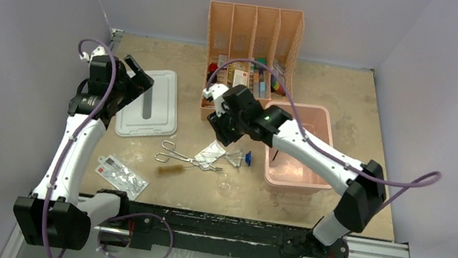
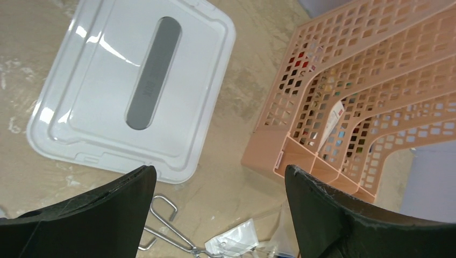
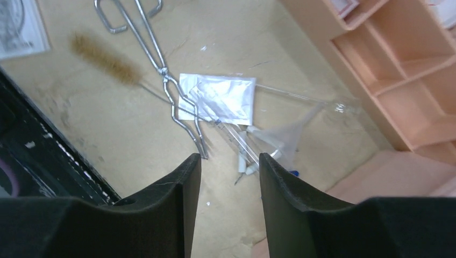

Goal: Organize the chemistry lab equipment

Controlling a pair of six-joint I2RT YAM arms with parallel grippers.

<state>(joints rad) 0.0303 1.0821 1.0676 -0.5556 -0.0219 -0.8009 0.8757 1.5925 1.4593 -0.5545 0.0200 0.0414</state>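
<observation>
Loose lab items lie in a pile at mid-table: steel tongs (image 1: 181, 157), a brown bristle brush (image 1: 170, 169), clear packets (image 1: 212, 152) and a blue-capped clear tube (image 1: 246, 158). My right gripper (image 1: 220, 126) hovers open and empty just above the pile. In the right wrist view it (image 3: 230, 158) frames bare table just short of the tongs (image 3: 161, 70), the brush (image 3: 105, 51), a packet (image 3: 220, 97) and the white triangle (image 3: 258, 145). My left gripper (image 1: 139, 79) is open and empty over the white lid (image 1: 151, 104). The black wire ring is not clearly seen.
A peach divided organizer (image 1: 254, 37) stands at the back. A pink bin (image 1: 322, 126) sits right of the pile, under the right arm. A flat clear plastic packet (image 1: 122, 176) lies front left. The left wrist view shows the lid (image 2: 134, 91), the organizer (image 2: 365, 91) and the tongs (image 2: 161, 226).
</observation>
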